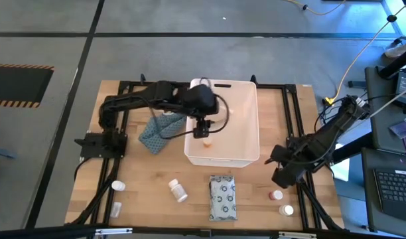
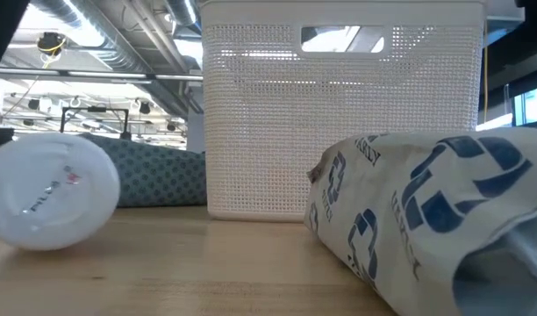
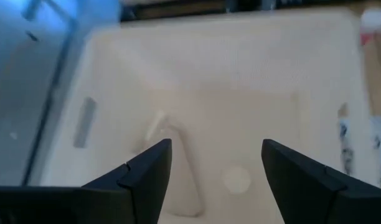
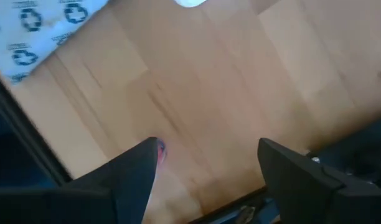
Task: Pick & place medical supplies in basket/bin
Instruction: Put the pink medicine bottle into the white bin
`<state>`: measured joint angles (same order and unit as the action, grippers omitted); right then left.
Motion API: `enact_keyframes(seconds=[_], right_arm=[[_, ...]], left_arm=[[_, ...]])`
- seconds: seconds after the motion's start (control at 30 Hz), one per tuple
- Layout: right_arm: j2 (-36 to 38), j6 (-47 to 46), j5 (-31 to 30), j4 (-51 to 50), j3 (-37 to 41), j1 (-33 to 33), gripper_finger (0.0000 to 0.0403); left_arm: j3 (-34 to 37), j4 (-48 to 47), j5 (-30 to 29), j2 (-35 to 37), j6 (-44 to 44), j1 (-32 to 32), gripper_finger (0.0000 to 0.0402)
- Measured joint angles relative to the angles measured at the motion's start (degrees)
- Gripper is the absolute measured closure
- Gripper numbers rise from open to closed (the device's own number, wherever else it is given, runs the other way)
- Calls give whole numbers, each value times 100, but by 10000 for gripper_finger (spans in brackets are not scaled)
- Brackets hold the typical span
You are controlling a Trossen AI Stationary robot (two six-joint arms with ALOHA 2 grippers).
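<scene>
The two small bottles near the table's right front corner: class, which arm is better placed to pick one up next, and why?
Probably the right. The right gripper hangs open beside the red-labelled bottle and white bottle, while the left gripper is open over the bin.

In the low view the soft pack runs off the picture's right edge and hides the tub's lower right corner. In the blurred left wrist view a pale round thing on the tub floor is perhaps a bottle. A small orange object is too small to identify.
</scene>
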<state>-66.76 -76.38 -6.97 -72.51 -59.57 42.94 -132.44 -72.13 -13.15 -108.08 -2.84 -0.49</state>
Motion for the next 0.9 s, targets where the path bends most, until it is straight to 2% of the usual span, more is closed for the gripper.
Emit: enact_keyframes(seconds=[0.13, 0.27, 0.4, 0.67, 0.9], right_arm=[[-8, -136, -86, 172, 0, 158, 125], [-24, -136, -159, 397, 2, 261, 125], [-26, -136, -283, 682, 2, 279, 125], [-26, -147, -362, 1565, 2, 279, 125], [-26, -335, -474, 1477, 2, 279, 125]], left_arm=[[81, 47, -1016, 620, 281, -614, 160], [928, 537, -1174, 1373, 293, -1179, 160], [2537, 1509, -1005, 2381, 261, -1422, 160], [6074, 3765, -636, 4815, 411, -1274, 160], [8447, 5689, -678, 6742, 523, -1274, 160]])
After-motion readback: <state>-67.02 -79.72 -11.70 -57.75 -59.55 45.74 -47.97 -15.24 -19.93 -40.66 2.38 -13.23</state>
